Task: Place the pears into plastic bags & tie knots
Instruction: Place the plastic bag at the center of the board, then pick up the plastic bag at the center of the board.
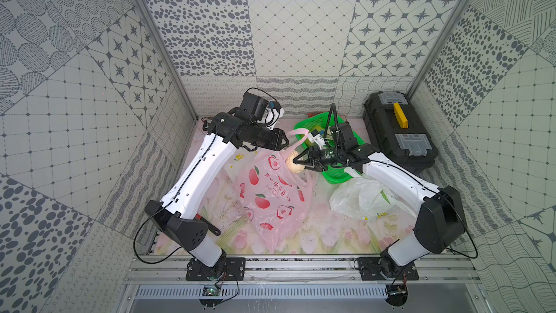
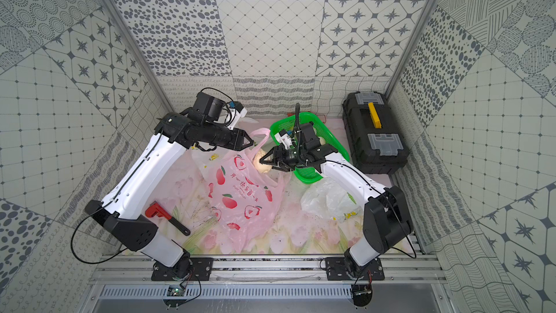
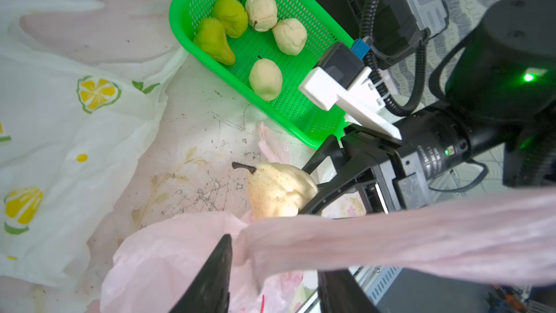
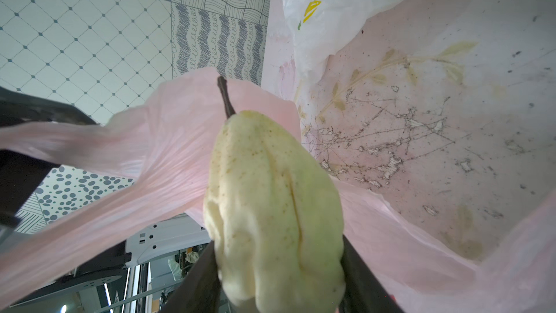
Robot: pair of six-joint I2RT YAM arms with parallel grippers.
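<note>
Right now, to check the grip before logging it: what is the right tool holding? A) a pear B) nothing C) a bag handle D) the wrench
A: the right tool is clamped on a pale pear, stem pointing away.

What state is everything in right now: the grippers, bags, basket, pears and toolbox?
Right gripper: shut on a cream pear.
Pink bag: untied, one handle raised.
Left gripper: open, that handle lying across it.
Lemon bag: spread flat, untied.
Other white bag: crumpled; knot not visible.
Basket: upright, five pears inside.
Toolbox: closed.
</note>
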